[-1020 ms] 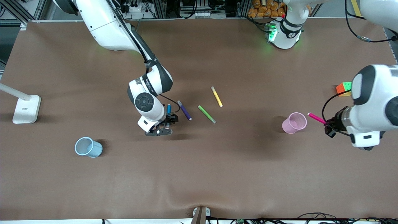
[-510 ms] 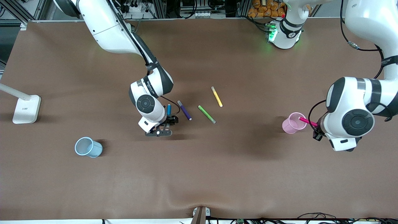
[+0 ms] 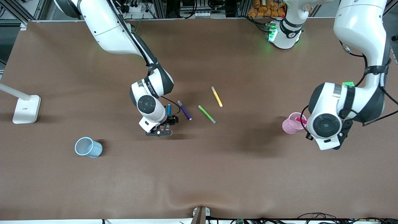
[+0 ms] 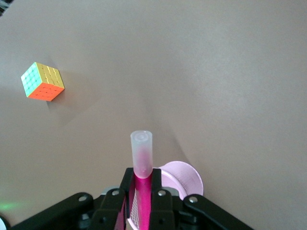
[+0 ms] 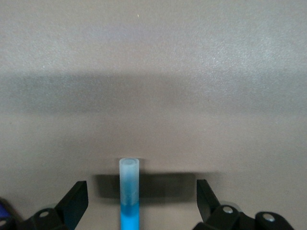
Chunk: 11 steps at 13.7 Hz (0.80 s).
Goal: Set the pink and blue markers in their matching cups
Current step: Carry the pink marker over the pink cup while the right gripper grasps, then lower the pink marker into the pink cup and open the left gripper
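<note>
The pink marker (image 4: 142,158) is clamped between the fingers of my left gripper (image 4: 143,181), which is shut on it, pale end sticking out past the fingertips. It hangs over the mouth of the pink cup (image 3: 292,123), and a short pink piece (image 3: 301,119) shows at the rim. In the left wrist view the cup's mesh wall (image 4: 184,176) lies just under the jaws. The blue marker (image 3: 168,109) lies flat on the table. My right gripper (image 5: 142,194) is low over it, open, one finger on each side of the marker (image 5: 129,189). The blue cup (image 3: 88,147) stands toward the right arm's end, nearer the front camera.
A purple pen (image 3: 184,110), a green pen (image 3: 206,114) and a yellow pen (image 3: 216,96) lie beside the blue marker, toward the left arm's end. A colour cube (image 4: 42,81) sits near the left arm. A white lamp base (image 3: 26,109) stands at the right arm's end.
The left arm has swung in with the pink marker, from beside the pink cup to over its mouth. The right gripper has stayed open over the blue marker, sinking slightly.
</note>
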Motion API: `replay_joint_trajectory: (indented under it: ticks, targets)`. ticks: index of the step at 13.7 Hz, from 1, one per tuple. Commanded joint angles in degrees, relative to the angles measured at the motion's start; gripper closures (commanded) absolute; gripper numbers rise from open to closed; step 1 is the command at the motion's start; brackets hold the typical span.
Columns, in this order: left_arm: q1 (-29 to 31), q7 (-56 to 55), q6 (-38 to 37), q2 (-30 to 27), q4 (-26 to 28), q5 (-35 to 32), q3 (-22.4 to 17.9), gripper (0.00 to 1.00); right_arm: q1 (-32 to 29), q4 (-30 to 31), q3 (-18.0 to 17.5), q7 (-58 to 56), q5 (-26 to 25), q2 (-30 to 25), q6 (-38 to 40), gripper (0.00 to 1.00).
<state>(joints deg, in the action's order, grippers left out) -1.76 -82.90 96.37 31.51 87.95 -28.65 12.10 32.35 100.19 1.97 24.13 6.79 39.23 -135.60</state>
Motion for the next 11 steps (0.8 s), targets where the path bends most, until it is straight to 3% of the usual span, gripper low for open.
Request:
replay_joint_trajectory:
  ticks: [1,11]
  targets:
    - [-1.31,-2.7,0.31,0.31,2.83,-5.25,0.11,1.0,0.87,0.09,0.49,0.74,0.86,0.06,0.34,0.0]
    - [-2.46,-4.9,0.3,2.33,2.67,-5.8,0.2,1.0,1.05,0.1,0.4,0.74,0.86,-0.03,0.95,0.0]
